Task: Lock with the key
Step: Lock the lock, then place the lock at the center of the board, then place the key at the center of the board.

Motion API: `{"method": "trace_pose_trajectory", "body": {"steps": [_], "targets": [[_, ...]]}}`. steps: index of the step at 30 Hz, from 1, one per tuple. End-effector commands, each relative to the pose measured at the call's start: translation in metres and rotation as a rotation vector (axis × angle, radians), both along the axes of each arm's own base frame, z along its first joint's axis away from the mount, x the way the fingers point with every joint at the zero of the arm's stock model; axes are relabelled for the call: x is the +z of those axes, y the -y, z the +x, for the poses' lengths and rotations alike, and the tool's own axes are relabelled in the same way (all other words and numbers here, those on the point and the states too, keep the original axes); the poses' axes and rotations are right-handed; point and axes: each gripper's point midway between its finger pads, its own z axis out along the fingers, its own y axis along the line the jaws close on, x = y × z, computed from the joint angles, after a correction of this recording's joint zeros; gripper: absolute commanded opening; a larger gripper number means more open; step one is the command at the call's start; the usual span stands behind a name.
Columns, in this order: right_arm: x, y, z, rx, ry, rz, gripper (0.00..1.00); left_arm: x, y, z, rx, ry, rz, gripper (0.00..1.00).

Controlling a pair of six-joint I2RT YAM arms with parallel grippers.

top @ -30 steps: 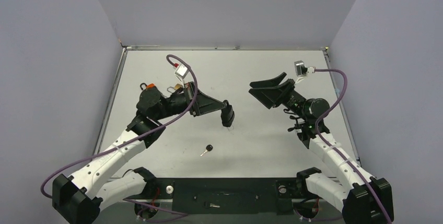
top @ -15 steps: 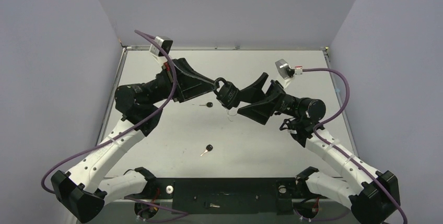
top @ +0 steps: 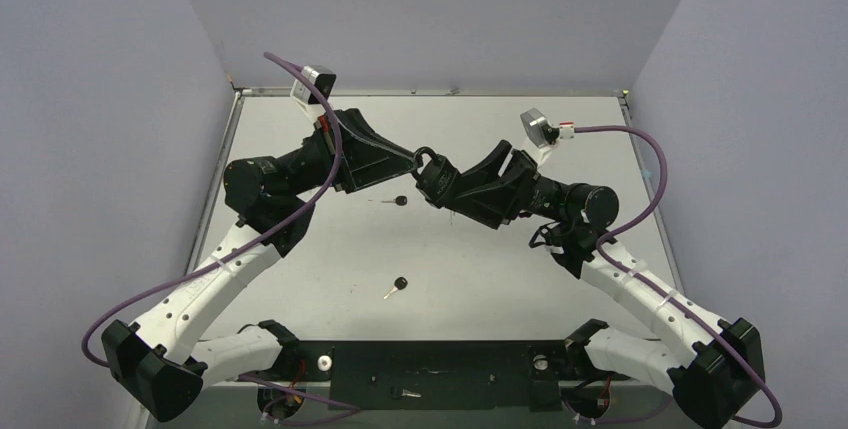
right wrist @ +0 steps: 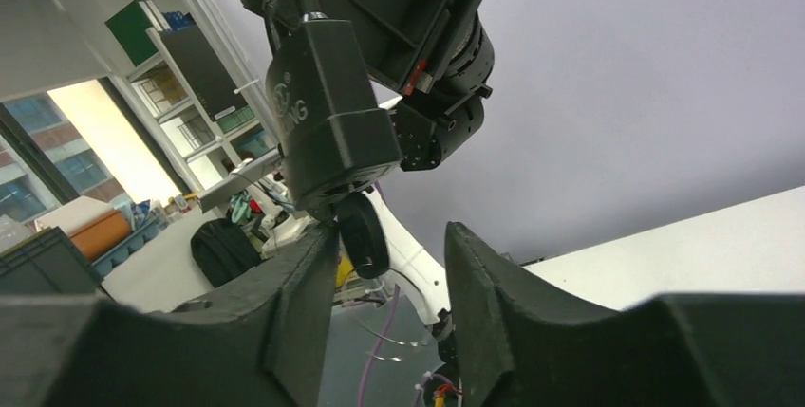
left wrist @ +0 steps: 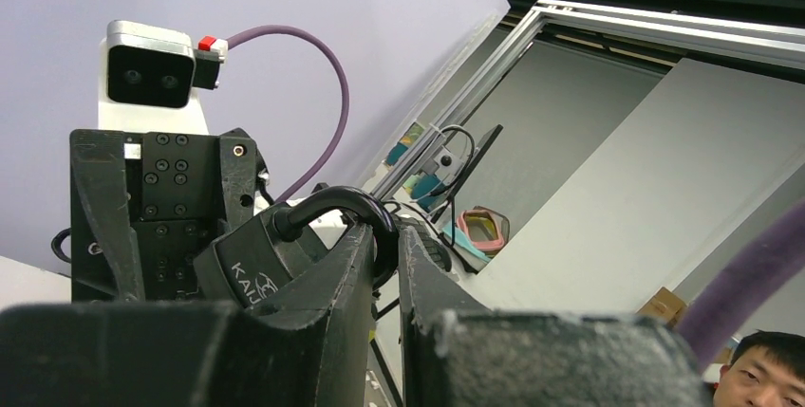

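A black padlock (top: 436, 179) hangs in the air over the middle of the table. My left gripper (top: 418, 161) is shut on its shackle (left wrist: 342, 203), with the lock body (left wrist: 252, 260) to the right of the fingers. A key with a round black head (right wrist: 364, 234) sticks out of the bottom of the padlock (right wrist: 327, 122). My right gripper (top: 455, 189) faces the lock from the right. Its fingers straddle the key head, which sits against the left finger (right wrist: 304, 284), with a gap to the other finger. That gripper (right wrist: 389, 236) is open.
Two loose black-headed keys lie on the table: one (top: 399, 283) near the front centre, another (top: 398, 201) under the left arm. Purple cables loop off both wrists. Grey walls close in the table on three sides.
The left arm lifted the padlock up and back to the middle. The right arm swung in from the right to meet it, and its jaws have narrowed around the key head.
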Motion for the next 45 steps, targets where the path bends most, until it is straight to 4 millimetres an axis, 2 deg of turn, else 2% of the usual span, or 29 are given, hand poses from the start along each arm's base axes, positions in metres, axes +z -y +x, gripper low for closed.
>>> {"method": "trace_pose_trajectory", "body": {"steps": [1,4,5,6,9,15,17,20,24,30,31,32,34,35,36,37,38,39,40,41,42,43,44,45], "targets": [[0.028,0.005,-0.008,-0.014,0.093,0.07,0.31,0.038,-0.02,-0.02,0.018,0.107,-0.12,0.0],[0.027,0.005,-0.009,-0.014,0.088,0.069,0.13,0.036,-0.019,-0.018,0.024,0.108,-0.115,0.0],[0.028,0.006,-0.01,-0.014,0.092,0.072,0.03,0.036,-0.019,-0.017,0.025,0.106,-0.114,0.0],[0.027,0.006,-0.01,-0.015,0.087,0.072,0.0,0.036,-0.02,-0.015,0.03,0.108,-0.119,0.0],[0.022,0.007,-0.012,-0.011,0.079,0.078,0.0,0.039,-0.028,-0.012,0.048,0.124,-0.154,0.0],[0.013,0.009,-0.013,0.0,0.056,0.086,0.0,0.063,-0.046,0.001,0.096,0.172,-0.284,0.0],[0.003,0.006,-0.004,-0.045,0.042,0.035,0.0,0.068,-0.048,0.008,0.13,0.172,-0.294,0.0],[-0.026,0.003,0.015,-0.157,0.019,-0.094,0.0,0.074,-0.049,0.012,0.167,0.184,-0.294,0.0],[-0.055,0.004,0.028,-0.231,-0.009,-0.192,0.0,0.08,-0.051,0.021,0.199,0.191,-0.295,0.0],[-0.092,0.016,0.043,-0.313,-0.079,-0.249,0.0,0.072,-0.055,0.041,0.231,0.174,-0.277,0.0],[-0.097,0.021,0.051,-0.348,-0.101,-0.255,0.0,0.069,-0.054,0.045,0.23,0.168,-0.27,0.0],[-0.105,0.027,0.055,-0.382,-0.124,-0.265,0.0,0.063,-0.052,0.053,0.239,0.146,-0.251,0.0],[-0.135,0.048,0.082,-0.537,-0.246,-0.334,0.0,0.043,-0.042,0.073,0.285,0.123,-0.189,0.0],[-0.143,0.064,0.096,-0.616,-0.291,-0.347,0.0,0.029,-0.037,0.084,0.3,0.093,-0.156,0.0],[-0.162,0.085,0.113,-0.721,-0.386,-0.389,0.0,0.013,-0.03,0.098,0.325,0.067,-0.11,0.0],[-0.17,0.096,0.12,-0.773,-0.428,-0.406,0.0,-0.007,-0.023,0.108,0.326,0.029,-0.077,0.0],[-0.191,0.116,0.131,-0.857,-0.523,-0.452,0.0,-0.024,-0.015,0.121,0.331,0.004,-0.051,0.0],[-0.197,0.125,0.136,-0.895,-0.562,-0.474,0.0,-0.045,-0.005,0.126,0.316,-0.03,-0.023,0.0],[-0.216,0.139,0.14,-0.955,-0.634,-0.527,0.0,-0.067,0.006,0.14,0.318,-0.058,0.016,0.0],[-0.22,0.144,0.141,-0.979,-0.654,-0.543,0.0,-0.086,0.019,0.143,0.311,-0.069,0.054,0.0],[-0.231,0.155,0.144,-1.036,-0.692,-0.577,0.0,-0.11,0.032,0.157,0.312,-0.108,0.093,0.0],[-0.232,0.161,0.146,-1.07,-0.705,-0.59,0.0,-0.125,0.044,0.158,0.3,-0.117,0.118,0.0],[-0.243,0.173,0.147,-1.129,-0.744,-0.626,0.0,-0.151,0.057,0.171,0.292,-0.16,0.153,0.0],[-0.243,0.179,0.149,-1.158,-0.756,-0.634,0.0,-0.157,0.065,0.17,0.269,-0.162,0.145,0.0]]}}
